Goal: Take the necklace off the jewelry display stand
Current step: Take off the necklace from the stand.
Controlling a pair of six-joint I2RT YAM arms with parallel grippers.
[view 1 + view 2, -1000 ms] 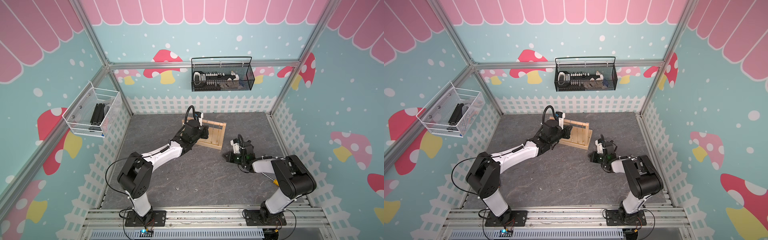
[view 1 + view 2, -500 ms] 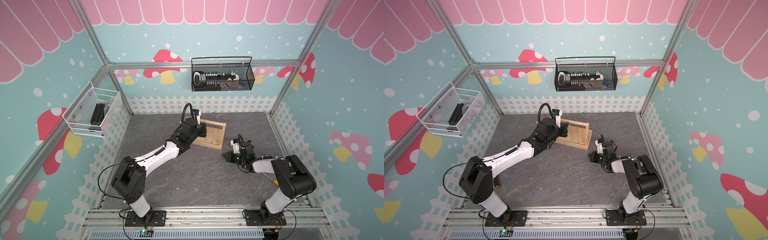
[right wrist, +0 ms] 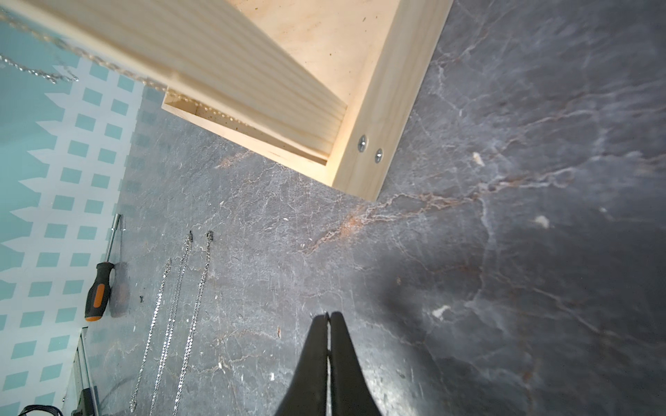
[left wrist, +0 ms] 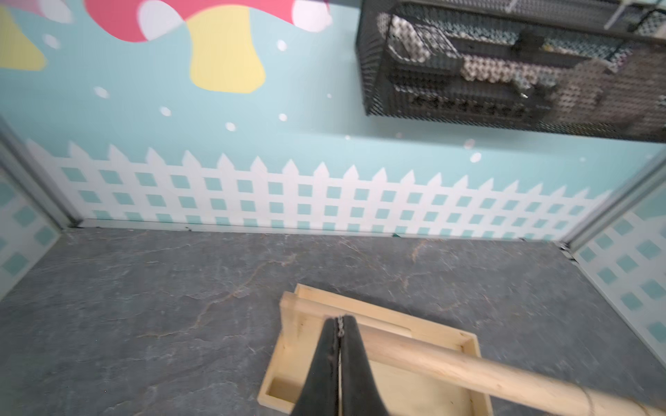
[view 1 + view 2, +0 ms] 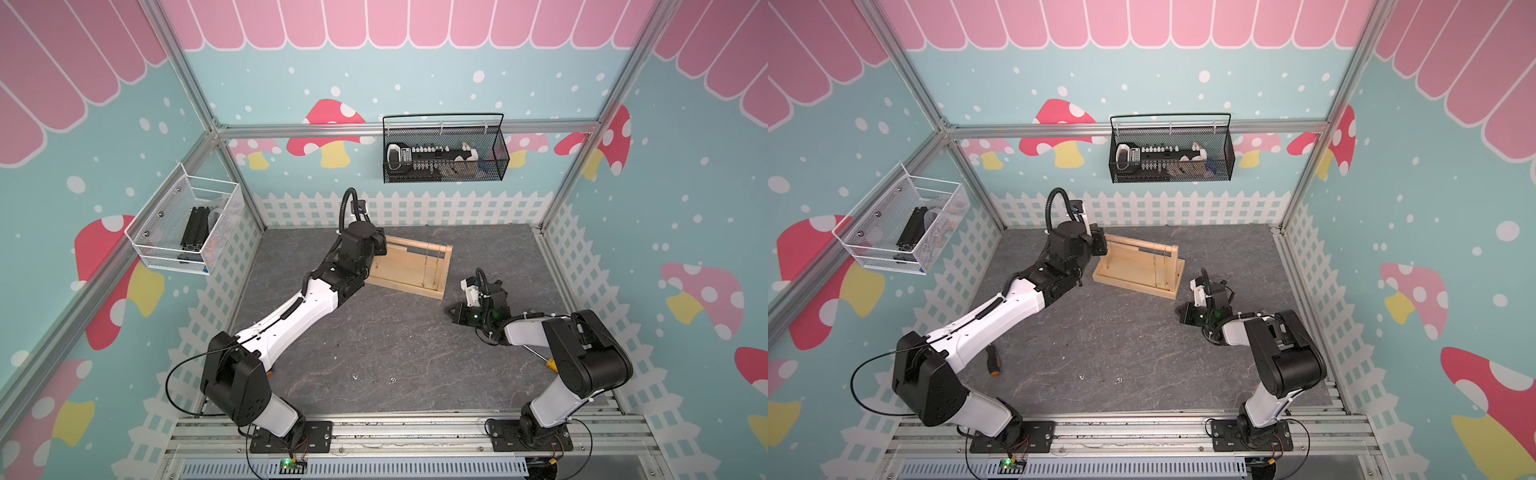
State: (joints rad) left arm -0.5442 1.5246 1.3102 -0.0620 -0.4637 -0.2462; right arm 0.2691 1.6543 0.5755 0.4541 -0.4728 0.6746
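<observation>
The jewelry display stand (image 5: 399, 270) (image 5: 1129, 270), pale wood with a tray base, sits at the back middle of the grey floor. My left gripper (image 5: 377, 249) (image 5: 1101, 245) is at the stand's left end. In the left wrist view it (image 4: 339, 320) is shut on a thin silver necklace (image 4: 340, 327) just above the round rod (image 4: 450, 363). A chain (image 5: 376, 264) dangles below it. Two more chains (image 5: 428, 266) hang near the stand's right end. My right gripper (image 5: 451, 309) (image 3: 328, 317) lies low to the right of the stand, shut on nothing.
Several chains (image 3: 194, 317) and an orange-handled screwdriver (image 3: 99, 284) (image 5: 992, 361) lie on the floor near the left wall. A black wire basket (image 5: 444, 166) hangs on the back wall. A white mesh basket (image 5: 187, 228) hangs on the left wall.
My left gripper has shifted left along the stand's top toward its left end and its jaws have closed on the chain. The right arm has not moved.
</observation>
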